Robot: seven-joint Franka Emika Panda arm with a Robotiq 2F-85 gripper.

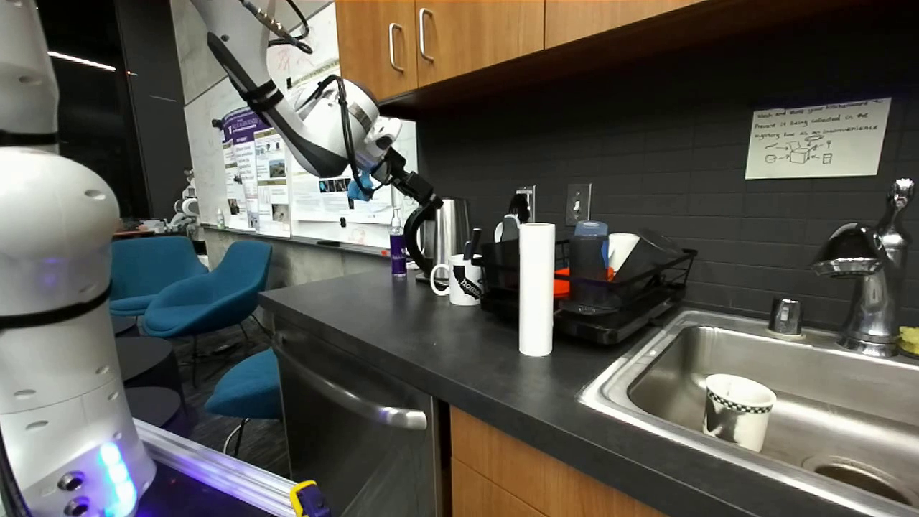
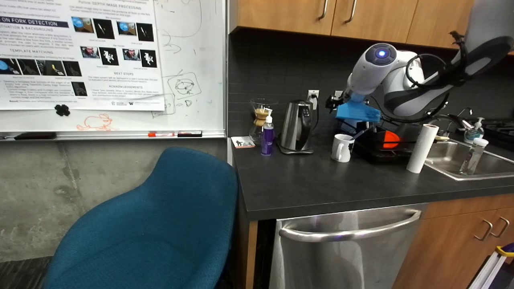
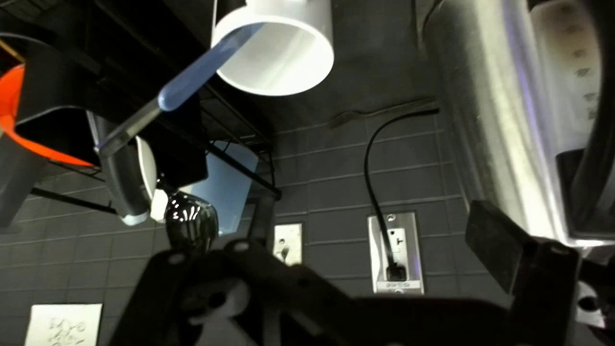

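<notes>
This is a lab kitchenette — sink (image 1: pixel 811 380), dish rack (image 1: pixel 617 328) and cabinets (image 1: pixel 474 43) — with research posters (image 2: pixel 44 94) on a whiteboard (image 2: pixel 196 116).

Mug (image 2: pixel 341 149) between kettle (image 2: pixel 294 126) and dish rack (image 1: pixel 610 329); cup (image 1: pixel 738 416) in sink (image 1: pixel 818 398).

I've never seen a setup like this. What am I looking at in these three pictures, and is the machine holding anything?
The machine is a white robot arm ending in a two-fingered gripper. Two pictures come from cameras standing outside it; the third is from its wrist, where the gripper shows at the bottom. On the dark countertop stand a steel electric kettle, a purple pump bottle, a white mug with a utensil leaning in it, and a black dish rack. The fingers are spread with nothing held between them, near the kettle.
</notes>
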